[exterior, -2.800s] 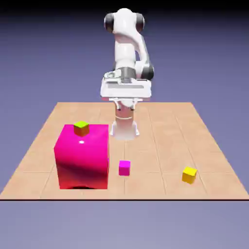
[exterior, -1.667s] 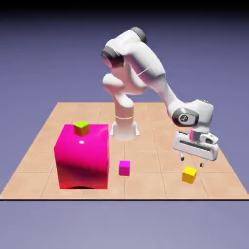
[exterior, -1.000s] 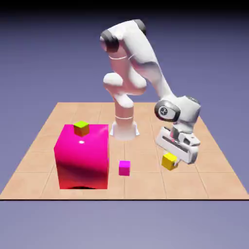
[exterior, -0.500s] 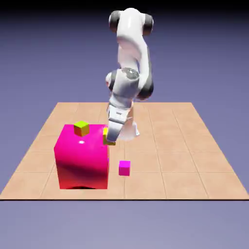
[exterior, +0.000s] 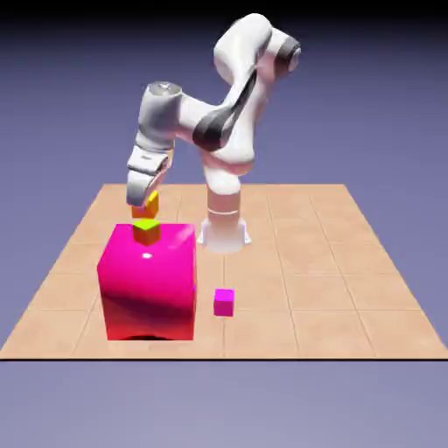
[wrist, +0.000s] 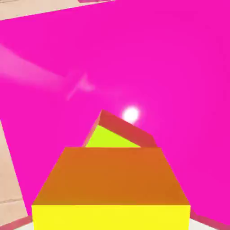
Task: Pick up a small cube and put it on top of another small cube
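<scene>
In the hand view, the yellow cube [wrist: 111, 175] is set between the gripper's [wrist: 111, 221] parted fingers, grip or release indeterminable, presumably for stacking over the green-topped cube [wrist: 109, 138], itself supported by the magenta block [wrist: 179, 81].

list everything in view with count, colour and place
yellow-orange cube: one, yellow-orange, at the gripper, above the green-topped cube
green-topped cube: one, lime-green top, orange-brown sides, on the big block
big block: one, magenta, on the table, exterior view's left
small magenta cube: one, magenta, on the table beside the big block
table: one, tan, under everything
arm: one, white with dark joints, reaching over the big block
gripper: one, pale, above the big block
</scene>
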You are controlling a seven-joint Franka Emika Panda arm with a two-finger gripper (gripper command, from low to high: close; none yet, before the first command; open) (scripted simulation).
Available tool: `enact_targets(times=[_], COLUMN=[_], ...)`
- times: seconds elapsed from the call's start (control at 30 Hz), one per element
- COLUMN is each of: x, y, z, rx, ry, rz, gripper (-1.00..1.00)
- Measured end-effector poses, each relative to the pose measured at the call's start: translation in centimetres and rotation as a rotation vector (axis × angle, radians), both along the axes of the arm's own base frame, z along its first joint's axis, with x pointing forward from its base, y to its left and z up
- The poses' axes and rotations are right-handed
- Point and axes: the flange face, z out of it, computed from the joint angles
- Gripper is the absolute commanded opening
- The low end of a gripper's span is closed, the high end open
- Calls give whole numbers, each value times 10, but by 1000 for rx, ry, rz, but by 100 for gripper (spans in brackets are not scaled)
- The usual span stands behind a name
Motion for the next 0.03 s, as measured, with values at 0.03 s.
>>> enact_targets(times=[0.03], x=[0], y=[0], z=[0], rx=[0], ry=[0], rz=[0], gripper=[100])
